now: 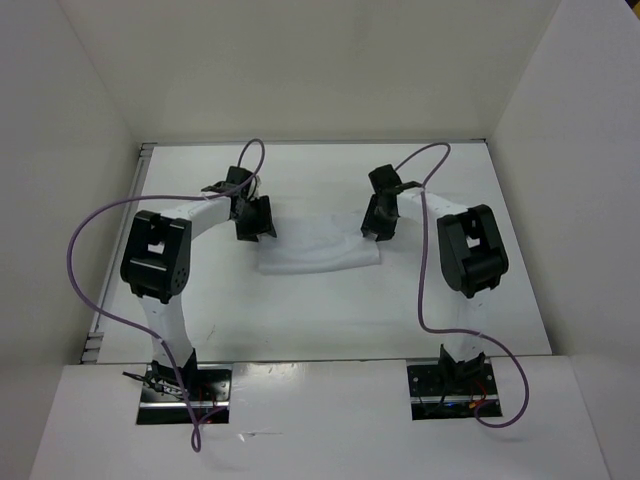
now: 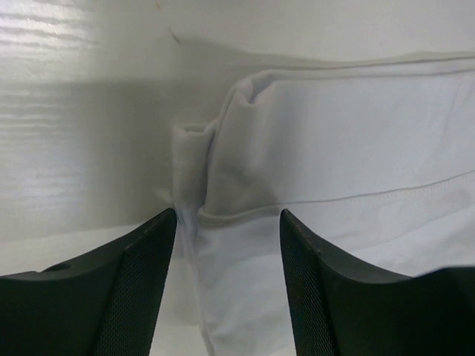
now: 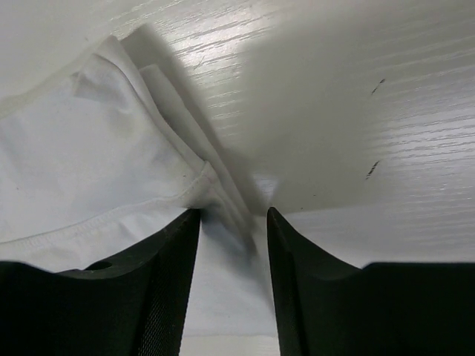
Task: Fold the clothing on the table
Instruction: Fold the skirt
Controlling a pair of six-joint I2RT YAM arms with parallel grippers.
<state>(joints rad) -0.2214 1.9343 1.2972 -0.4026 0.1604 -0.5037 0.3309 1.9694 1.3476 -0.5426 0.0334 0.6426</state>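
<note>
While both arms reach over the far half of the counter [image 1: 330, 315], the clothing [image 1: 318, 252] lies there as a folded white band. It runs from left to right across the middle and is closer to the far edge than to the near edge. At the left end of the band stand the left fingers [image 1: 254, 222], and at its right end the right fingers [image 1: 377, 222], both pointing down onto it. Seen from the left wrist, the two black fingers are spread wide, and the folded left edge of the cloth, with its stitched hem, passes through the gap between them; neither one seems to press on it. Seen from the right wrist, the fingers are also apart, though a little less. The layered right corner of the cloth lies between their tips, and bare counter shows just to the right of it. White walls [image 1: 300, 70] stand around the counter on three sides.
</note>
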